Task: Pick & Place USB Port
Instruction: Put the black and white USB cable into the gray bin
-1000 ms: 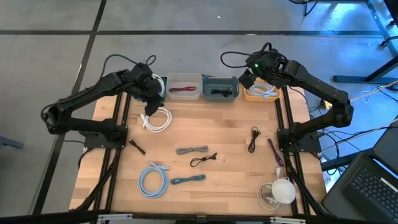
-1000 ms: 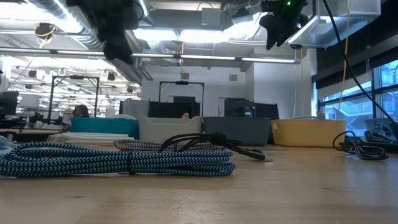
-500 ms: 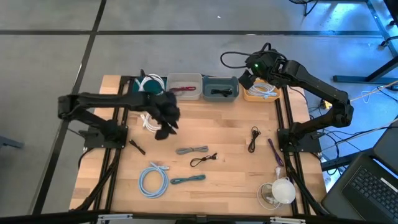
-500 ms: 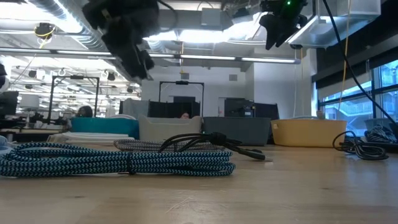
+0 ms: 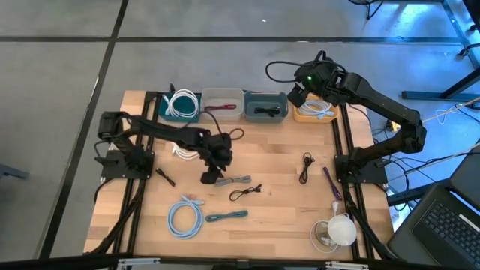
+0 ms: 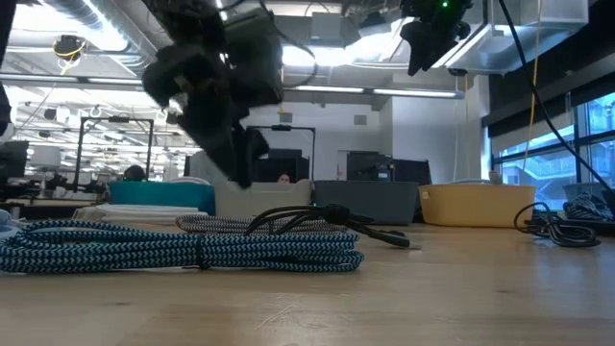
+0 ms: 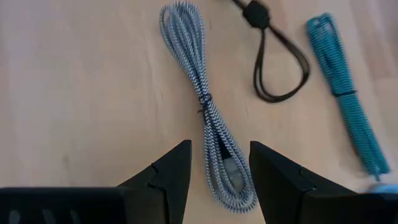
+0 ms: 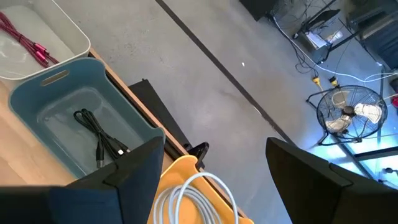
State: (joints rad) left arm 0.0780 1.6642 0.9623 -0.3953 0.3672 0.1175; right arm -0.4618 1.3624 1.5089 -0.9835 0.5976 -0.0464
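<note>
- Left claw [image 7: 214,171] hung released, empty, over the grey braided cable [image 7: 205,106] on the bench [image 7: 81,81].
- Probably best: straddle the cable's tied middle, then descend.
- Right claw [image 8: 214,165] waited released above the yellow bin [image 8: 180,171].

Laptop [image 5: 450,217] at the table's corner, floor fan [image 8: 349,115] beyond the bins.

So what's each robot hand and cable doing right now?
left gripper: open, above the grey braided cable, not holding it.
right gripper: open, empty, over the yellow bin.
white cable: coiled in the yellow bin.
black cable: in the blue-grey bin.
</note>
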